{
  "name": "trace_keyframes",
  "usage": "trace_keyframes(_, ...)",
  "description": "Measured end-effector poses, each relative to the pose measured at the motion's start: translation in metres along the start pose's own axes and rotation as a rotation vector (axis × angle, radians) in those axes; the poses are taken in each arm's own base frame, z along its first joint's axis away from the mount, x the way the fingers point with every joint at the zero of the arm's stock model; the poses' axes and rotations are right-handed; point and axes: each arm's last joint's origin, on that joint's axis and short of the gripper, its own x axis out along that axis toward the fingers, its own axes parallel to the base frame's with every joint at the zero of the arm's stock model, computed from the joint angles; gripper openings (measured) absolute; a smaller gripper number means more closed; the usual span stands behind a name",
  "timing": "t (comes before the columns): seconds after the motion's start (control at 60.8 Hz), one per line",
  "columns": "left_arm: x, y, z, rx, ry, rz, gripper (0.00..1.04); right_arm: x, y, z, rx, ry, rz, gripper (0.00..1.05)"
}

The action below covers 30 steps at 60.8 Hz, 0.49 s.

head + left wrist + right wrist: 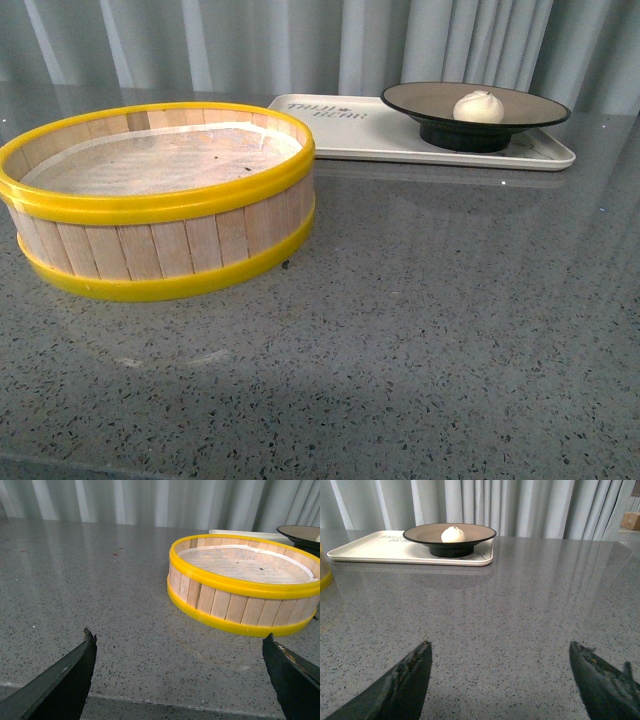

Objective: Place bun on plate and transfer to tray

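The bun [478,106] sits in the plate [420,101], and the plate stands on the right part of the tray [340,135]. The tray lies at the back of the counter [420,320]. The steamer basket [160,205] stands nearer, to the left.

left gripper [179,642] spread wide, right gripper [500,650] likewise

The dark lettering [312,110] on the flat cream-white plastic tray [350,140] is staying too small to read, lying at its nine o'clock end.
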Motion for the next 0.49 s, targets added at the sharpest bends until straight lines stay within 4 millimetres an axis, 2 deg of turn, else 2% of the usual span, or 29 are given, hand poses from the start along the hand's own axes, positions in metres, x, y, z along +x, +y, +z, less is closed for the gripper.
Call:
trace_keyframes(0.082,0.0,0.0,0.0,0.0,0.0,0.0,0.98,0.0,0.0,0.0,0.001,0.0,0.0,0.98)
trace_keyframes(0.181,0.0,0.0,0.0,0.0,0.0,0.0,0.98,0.0,0.0,0.0,0.002,0.0,0.0,0.95)
trace_keyframes(0.493,0.0,0.0,0.0,0.0,0.0,0.0,0.98,0.0,0.0,0.0,0.003,0.0,0.0,0.96)
